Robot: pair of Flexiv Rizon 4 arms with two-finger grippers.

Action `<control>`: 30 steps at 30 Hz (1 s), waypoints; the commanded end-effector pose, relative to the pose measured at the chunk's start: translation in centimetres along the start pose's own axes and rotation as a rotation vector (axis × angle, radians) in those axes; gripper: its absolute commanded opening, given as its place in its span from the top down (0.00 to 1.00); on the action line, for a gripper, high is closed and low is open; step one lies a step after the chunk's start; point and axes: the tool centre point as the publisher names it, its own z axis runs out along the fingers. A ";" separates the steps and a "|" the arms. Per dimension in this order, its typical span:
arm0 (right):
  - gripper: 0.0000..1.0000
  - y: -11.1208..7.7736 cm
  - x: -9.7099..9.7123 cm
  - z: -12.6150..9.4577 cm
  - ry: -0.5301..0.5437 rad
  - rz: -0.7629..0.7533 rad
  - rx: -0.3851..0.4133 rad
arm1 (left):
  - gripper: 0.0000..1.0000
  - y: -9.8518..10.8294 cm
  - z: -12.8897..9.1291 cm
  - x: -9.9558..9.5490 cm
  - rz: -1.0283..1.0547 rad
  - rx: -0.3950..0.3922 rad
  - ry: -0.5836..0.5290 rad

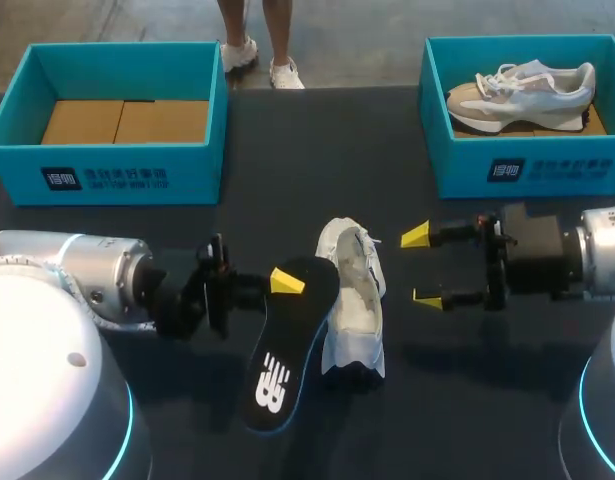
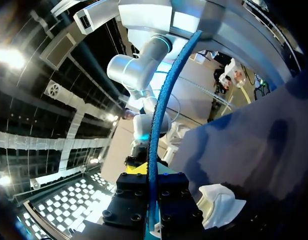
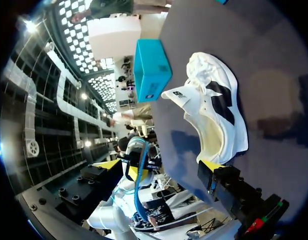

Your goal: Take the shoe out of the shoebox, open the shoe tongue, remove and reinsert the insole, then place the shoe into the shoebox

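Dark table (image 1: 287, 150) bears white shoe (image 1: 355, 300), two teal shoeboxes (image 1: 107, 175) (image 1: 532, 170)

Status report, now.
Left gripper shut on insole. Right gripper open beside shoe. Shoe on table, insole out. Nothing between right gripper and shoe.

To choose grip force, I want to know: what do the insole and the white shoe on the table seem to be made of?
The insole: probably foam, with a black matte face and a thin blue edge. The shoe: seemingly soft white textile, matte; its upper sags and creases.
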 end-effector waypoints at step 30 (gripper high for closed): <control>0.00 -5.5 -4.7 1.4 -0.140 0.138 -0.144 | 1.00 0.8 3.0 4.3 -0.193 0.105 -0.057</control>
